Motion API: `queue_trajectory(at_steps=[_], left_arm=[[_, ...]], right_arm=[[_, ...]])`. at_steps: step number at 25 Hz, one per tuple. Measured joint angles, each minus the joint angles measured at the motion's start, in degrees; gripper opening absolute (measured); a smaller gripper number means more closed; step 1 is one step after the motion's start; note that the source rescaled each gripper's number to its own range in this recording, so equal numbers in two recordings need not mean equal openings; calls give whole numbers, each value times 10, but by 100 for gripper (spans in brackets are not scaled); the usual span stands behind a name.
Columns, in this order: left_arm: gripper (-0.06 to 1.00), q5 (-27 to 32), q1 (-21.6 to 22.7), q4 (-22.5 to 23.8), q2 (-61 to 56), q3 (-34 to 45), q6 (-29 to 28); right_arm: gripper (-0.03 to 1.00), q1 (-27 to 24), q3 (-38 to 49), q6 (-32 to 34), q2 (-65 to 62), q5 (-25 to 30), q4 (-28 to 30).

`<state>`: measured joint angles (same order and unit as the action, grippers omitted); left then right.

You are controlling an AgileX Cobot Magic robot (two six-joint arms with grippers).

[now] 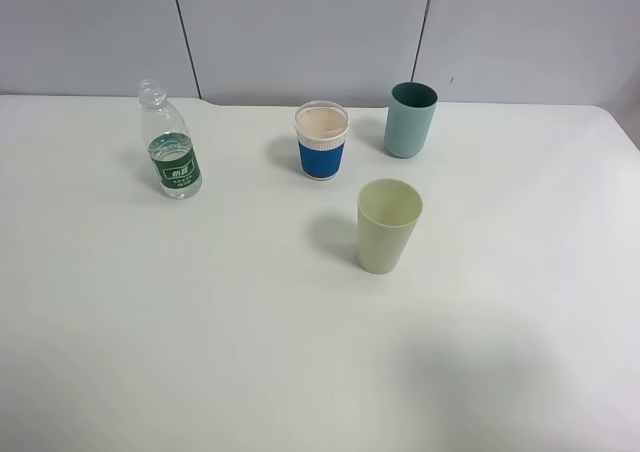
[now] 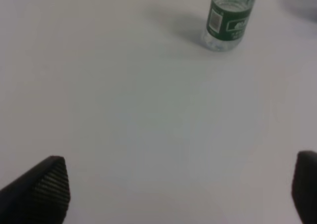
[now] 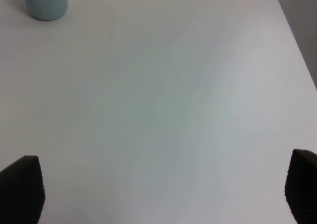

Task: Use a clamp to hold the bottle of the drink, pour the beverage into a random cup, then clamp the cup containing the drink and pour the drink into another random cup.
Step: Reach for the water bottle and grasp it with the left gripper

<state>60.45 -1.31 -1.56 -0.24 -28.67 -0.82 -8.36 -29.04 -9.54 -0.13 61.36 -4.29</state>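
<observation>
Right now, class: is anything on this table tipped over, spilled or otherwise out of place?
Nothing stands out. The bottle, blue-sleeved cup, teal cup and pale green cup all stand upright, apart, on a dry table.

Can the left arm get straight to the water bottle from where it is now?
Probably yes. The left tool is open and empty, only table surface lies between it and the upright water bottle, and the blue-sleeved cup stands clear of the bottle.
</observation>
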Motion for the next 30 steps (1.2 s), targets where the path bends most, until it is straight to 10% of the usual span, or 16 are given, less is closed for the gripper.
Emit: queue_trajectory(at_steps=[14,24,30], left_arm=[[78,-4,0,0,18,-3,0],[78,-136,0,-2,172,-14,21],[96,-179,0,-26,257,-14,91]], right_arm=[[100,0,0,0,0,0,0],[100,0,0,0,0,0,0],[100,0,0,0,0,0,0]])
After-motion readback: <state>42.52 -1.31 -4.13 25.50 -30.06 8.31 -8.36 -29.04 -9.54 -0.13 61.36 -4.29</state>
